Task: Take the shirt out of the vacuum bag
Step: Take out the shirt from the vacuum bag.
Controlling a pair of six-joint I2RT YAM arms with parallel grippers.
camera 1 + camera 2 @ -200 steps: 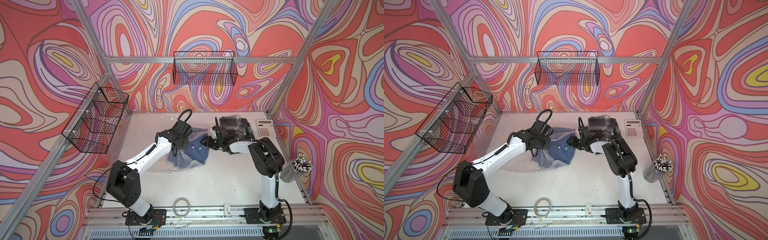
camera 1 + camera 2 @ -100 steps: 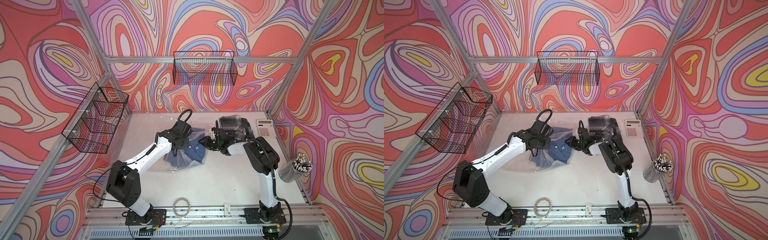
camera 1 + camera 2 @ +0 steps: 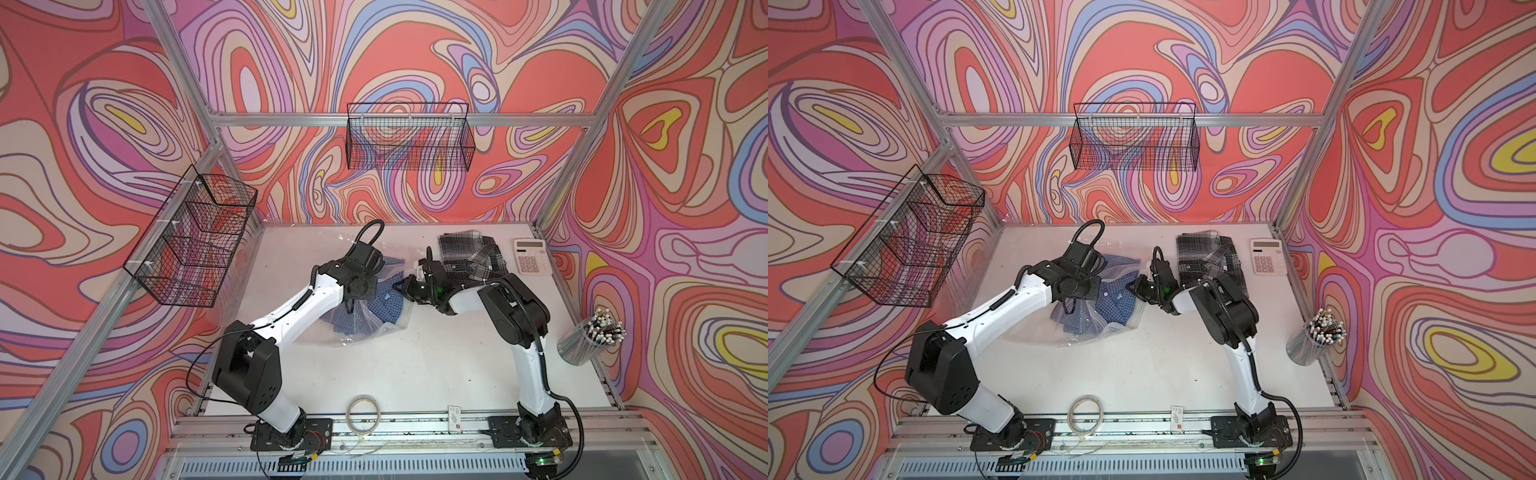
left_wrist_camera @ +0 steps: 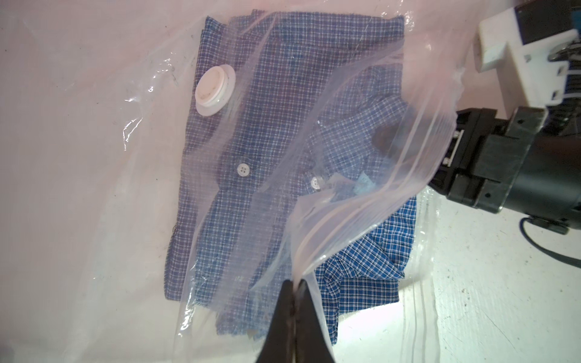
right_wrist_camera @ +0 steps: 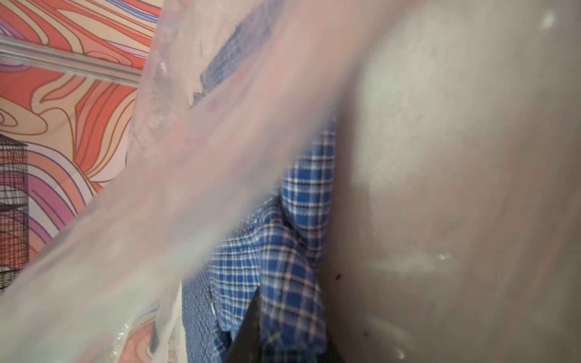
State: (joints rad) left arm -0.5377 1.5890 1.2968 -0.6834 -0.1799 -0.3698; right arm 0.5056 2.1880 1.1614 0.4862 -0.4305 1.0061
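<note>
White tabletop: left end effector pinches vacuum bag edge; right end effector closes on shirt.

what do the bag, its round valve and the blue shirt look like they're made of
The vacuum bag: thin clear plastic film, glossy, judging by creases and glare. The valve: white hard plastic, probably, with smooth moulded rings. The blue checked shirt: woven cloth, matte, maybe cotton; fine check weave and soft folds.

The vacuum bag is clear, glossy plastic, crinkled and catching highlights; its valve is smooth white plastic. The shirt is matt woven cloth in blue check. The table is matt white, scuffed and speckled.
</note>
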